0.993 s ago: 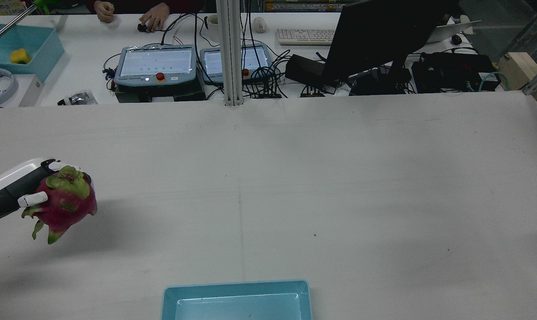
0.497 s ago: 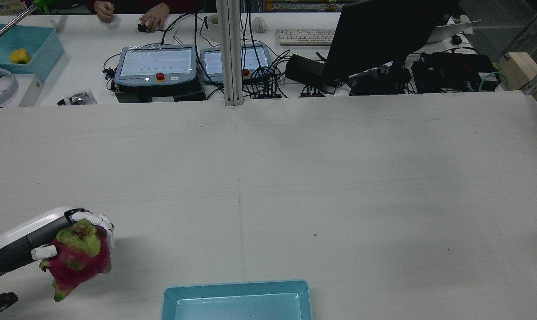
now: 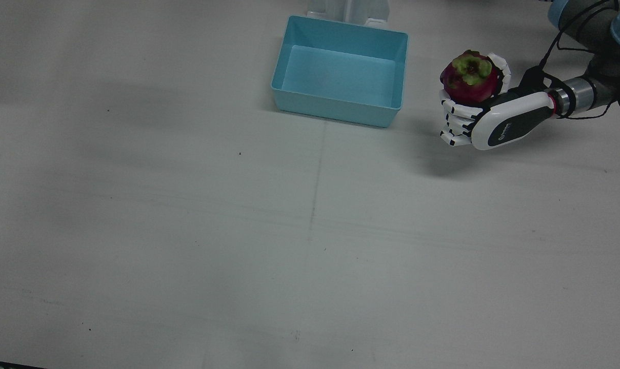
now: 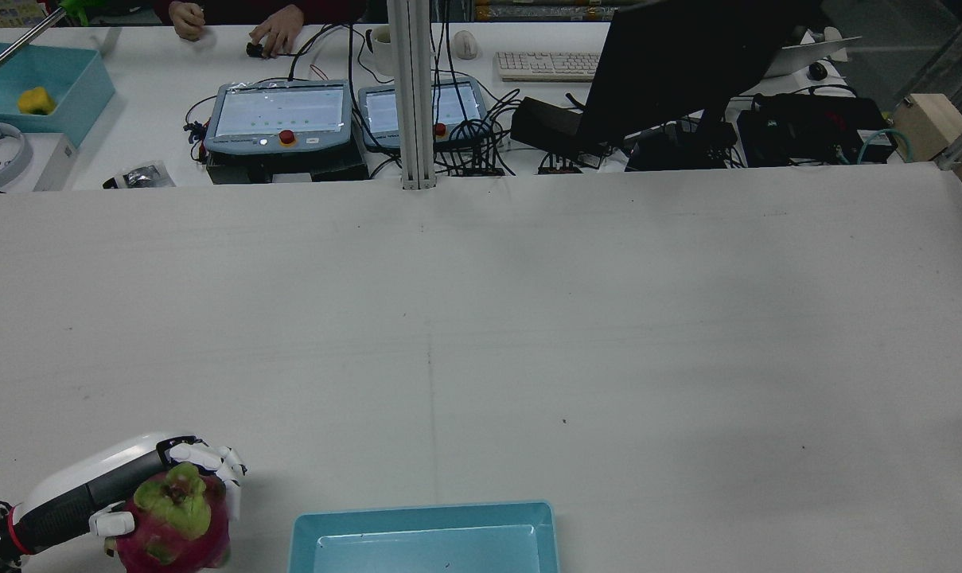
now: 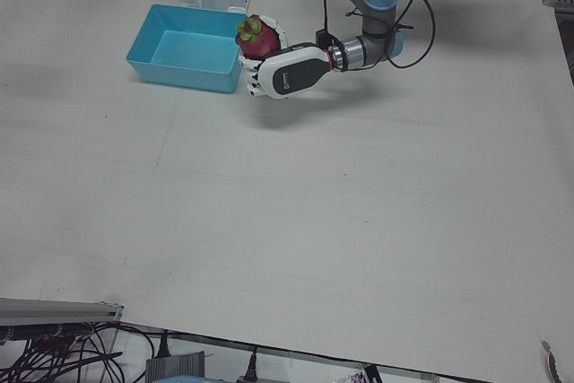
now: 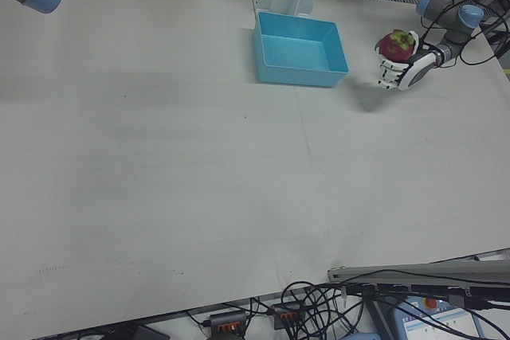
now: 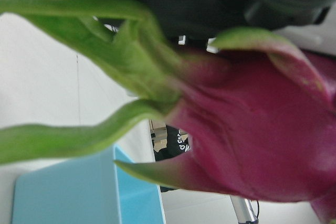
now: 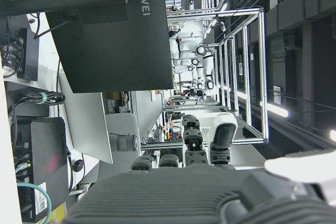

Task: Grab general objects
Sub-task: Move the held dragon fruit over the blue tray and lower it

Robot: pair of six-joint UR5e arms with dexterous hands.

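A light blue bin (image 3: 340, 107) stands on the white desk (image 3: 186, 230) near the robot's edge, just in front of a white pedestal, and its floor shows bare in the front view, with nothing lying inside. The left hand (image 3: 486, 120) is wrapped around a dragon fruit (image 3: 468, 79), magenta with green scales, its white fingers (image 3: 451, 120) curled about the fruit's lower side while the leafy green crown points upward. Fruit and hand hang above the desk, just beside the bin on the robot's left and apart from its wall; a soft shadow falls on the desk below them. In the left-front view the dragon fruit (image 5: 254, 35) sits close by the bin's (image 5: 184, 60) near corner, the left hand (image 5: 285, 75) reaching in from the grey arm. The rear view shows the same grip low at the view's left, the dragon fruit (image 4: 174, 525) beside the bin's (image 4: 425, 513) rim. The left hand's own camera is filled with the fruit (image 7: 252, 124), with a corner of the blue bin (image 7: 79, 198) below it. The right hand (image 8: 210, 192) appears only in its own camera, where dark finger segments show against the room behind; it is spread open. On the far operators' desk, a second blue bin (image 4: 67, 68) holds a small yellow object (image 4: 37, 100).
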